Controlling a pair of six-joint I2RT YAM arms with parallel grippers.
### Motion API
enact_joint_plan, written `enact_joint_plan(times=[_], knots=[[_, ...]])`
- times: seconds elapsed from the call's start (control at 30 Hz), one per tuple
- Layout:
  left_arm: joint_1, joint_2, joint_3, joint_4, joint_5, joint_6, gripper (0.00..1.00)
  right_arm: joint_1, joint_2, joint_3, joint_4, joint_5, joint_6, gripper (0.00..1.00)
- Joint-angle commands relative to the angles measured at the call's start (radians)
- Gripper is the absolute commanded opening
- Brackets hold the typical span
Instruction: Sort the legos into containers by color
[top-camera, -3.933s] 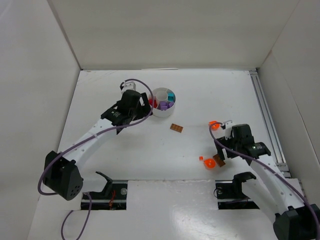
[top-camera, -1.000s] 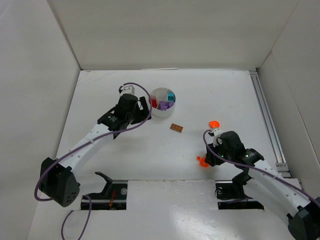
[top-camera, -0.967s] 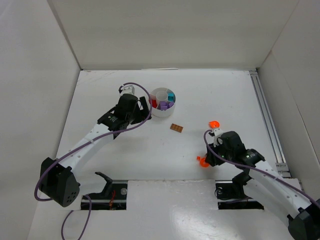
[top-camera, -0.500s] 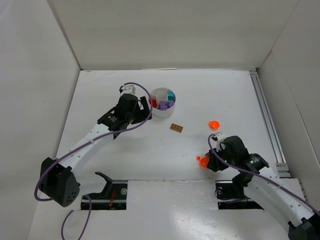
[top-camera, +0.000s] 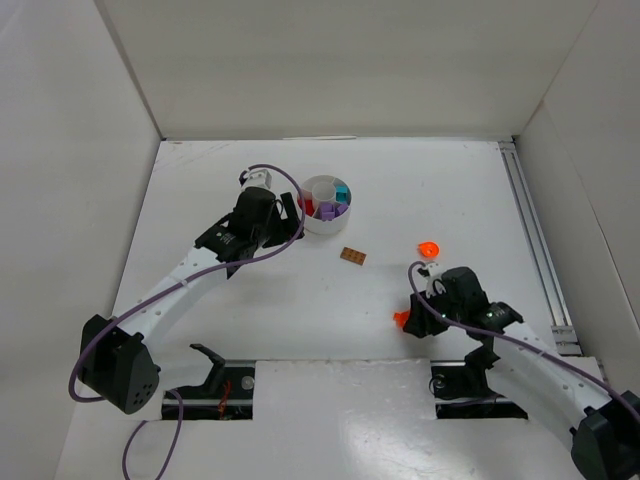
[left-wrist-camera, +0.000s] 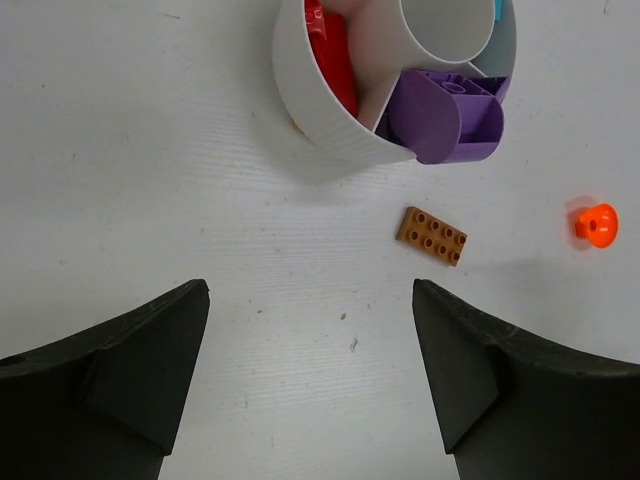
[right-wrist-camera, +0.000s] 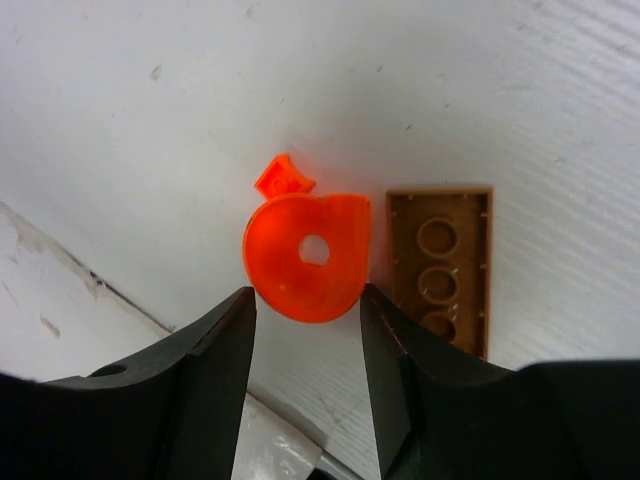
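At the front right of the white tabletop (top-camera: 300, 305), the right arm's fingers (right-wrist-camera: 232, 335) hang straight over an orange rounded piece (right-wrist-camera: 308, 255). They are parted about as wide as the piece and are not closed on it. The piece lies flat, with a hole through its middle. A tiny orange stud (right-wrist-camera: 283, 177) touches its far edge, and a brown plate (right-wrist-camera: 440, 270) lies underside-up just beside it. The piece looks light, hard and glossy, so it would likely skid or pop free if pinched off-centre. The curved rim, squeezed across its widest part and clear of the plate, seems the best hold. The left arm's fingers (left-wrist-camera: 150, 350) are spread wide and empty near the white dish (left-wrist-camera: 320, 130), where red legos (left-wrist-camera: 335, 60) and purple legos (left-wrist-camera: 450, 115) sit in separate wedges.
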Motion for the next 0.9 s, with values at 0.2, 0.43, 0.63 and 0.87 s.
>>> enact_joint_plan(times=[0.2, 0.43, 0.63, 0.87], knots=[[0.000, 0.004, -0.001, 0.016, 0.006, 0.013, 0.80, -0.087, -0.024, -0.052, 0.126, -0.029, -0.004, 0.54], [0.000, 0.032, 0.008, 0.016, 0.006, 0.013, 0.79, -0.122, -0.024, -0.083, 0.162, -0.063, -0.004, 0.47], [0.000, 0.041, 0.017, 0.016, 0.006, 0.013, 0.77, -0.131, 0.001, -0.092, 0.225, -0.081, -0.004, 0.41], [0.000, 0.032, 0.017, 0.006, 0.006, 0.013, 0.76, -0.131, 0.011, -0.079, 0.228, -0.069, -0.026, 0.22]])
